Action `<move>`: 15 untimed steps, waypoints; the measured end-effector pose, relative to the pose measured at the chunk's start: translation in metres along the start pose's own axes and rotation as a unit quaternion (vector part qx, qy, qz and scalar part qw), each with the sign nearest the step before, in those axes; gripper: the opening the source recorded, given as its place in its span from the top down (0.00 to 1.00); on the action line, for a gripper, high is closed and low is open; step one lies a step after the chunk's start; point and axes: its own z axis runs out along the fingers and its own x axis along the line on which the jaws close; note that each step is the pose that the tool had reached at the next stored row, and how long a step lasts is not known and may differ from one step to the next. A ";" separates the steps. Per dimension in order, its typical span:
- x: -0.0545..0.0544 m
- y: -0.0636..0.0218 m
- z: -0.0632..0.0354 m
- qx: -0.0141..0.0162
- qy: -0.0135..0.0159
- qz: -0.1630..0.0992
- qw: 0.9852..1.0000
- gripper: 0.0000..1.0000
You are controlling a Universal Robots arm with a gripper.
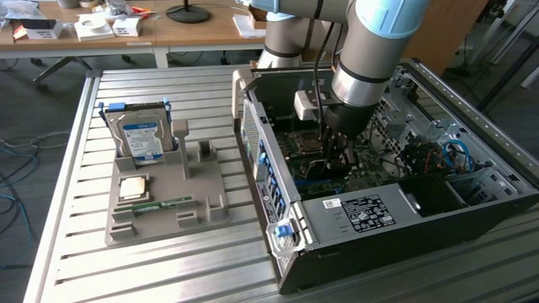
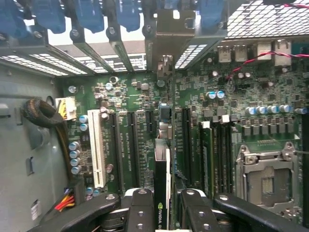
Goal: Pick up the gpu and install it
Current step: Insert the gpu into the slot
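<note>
My gripper (image 1: pixel 335 165) reaches down inside the open computer case (image 1: pixel 278 208), over the green motherboard (image 1: pixel 324 186). In the wrist view its two black fingers (image 2: pixel 140 212) are shut on the gpu (image 2: pixel 161 183), a thin black card seen edge-on between them. The card stands on edge along the row of long expansion slots (image 2: pixel 129 145), and its silver bracket (image 2: pixel 166 34) lies against the case's rear slot openings. Whether its edge sits in a slot I cannot tell. In the exterior view the arm (image 1: pixel 370 57) hides most of the card.
A grey fixture (image 1: pixel 202 214) beside the case holds a silver hard drive (image 1: pixel 141 139), a processor chip (image 1: pixel 135 187) and a green memory stick (image 1: pixel 164 204). Inside the case are a power supply (image 1: pixel 362 211), a processor socket (image 2: pixel 265 179), a white slot (image 2: pixel 96 142) and cable bundles (image 2: pixel 43 113).
</note>
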 end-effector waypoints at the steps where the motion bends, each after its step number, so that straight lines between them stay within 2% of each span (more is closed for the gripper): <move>1: 0.000 0.0000 -0.0001 0.000 -0.003 0.000 1.000 0.74; 15: 0.000 0.0000 -0.0001 0.000 -0.004 0.001 1.000 0.74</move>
